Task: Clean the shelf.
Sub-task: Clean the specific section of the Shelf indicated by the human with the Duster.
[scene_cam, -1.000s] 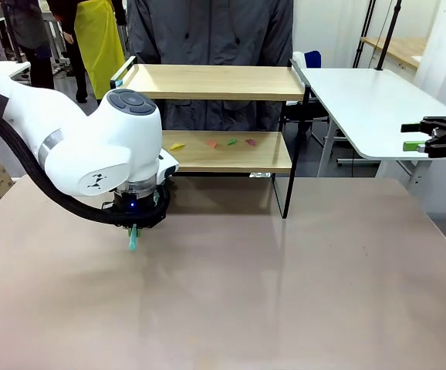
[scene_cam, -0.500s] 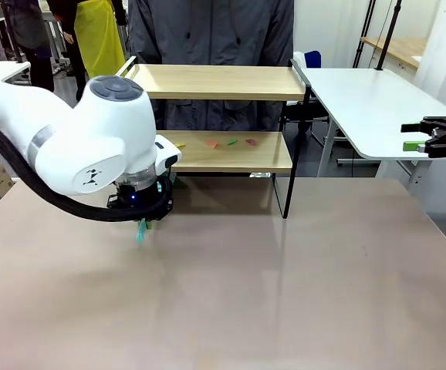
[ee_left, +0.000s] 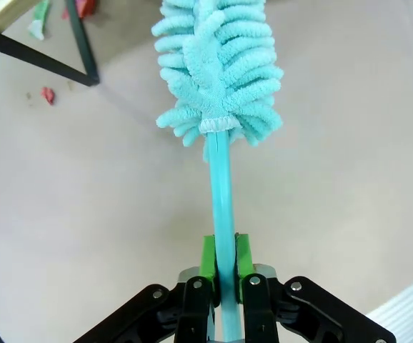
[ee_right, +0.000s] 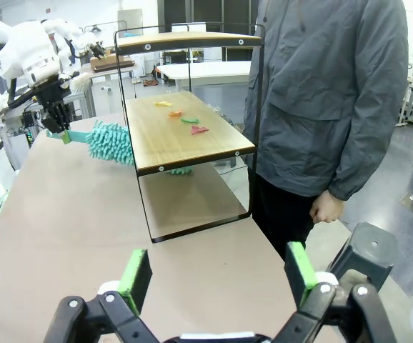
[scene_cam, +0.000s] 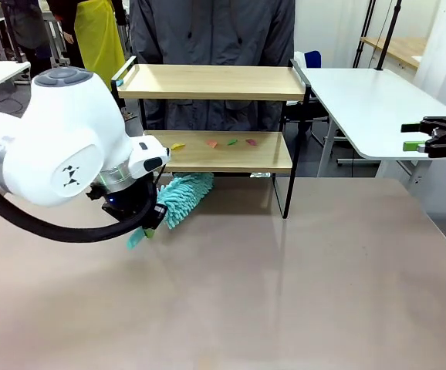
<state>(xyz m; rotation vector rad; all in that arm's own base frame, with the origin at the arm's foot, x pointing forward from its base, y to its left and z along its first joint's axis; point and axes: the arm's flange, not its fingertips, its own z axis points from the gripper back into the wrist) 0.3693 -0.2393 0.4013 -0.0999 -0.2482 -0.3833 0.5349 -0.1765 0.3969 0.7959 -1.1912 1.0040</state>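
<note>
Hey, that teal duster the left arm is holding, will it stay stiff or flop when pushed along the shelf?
The duster head looks fluffy, so it will probably squash against the shelf boards. Its thin handle seems plastic and may flex a little. Pinched near its end by the left gripper, it is likely light but could pivot.

Small two-tier shelf (scene_cam: 207,82): two light wooden boards in a thin black metal frame, with raised rails at both short ends. Stands upright on four thin legs at the far edge of the beige tabletop (scene_cam: 300,277), one long side turned toward the near edge. Carries on the lower board a loose row of four small scraps (scene_cam: 231,142), yellow, orange, green and red, each lying flat and apart from the next.
</note>
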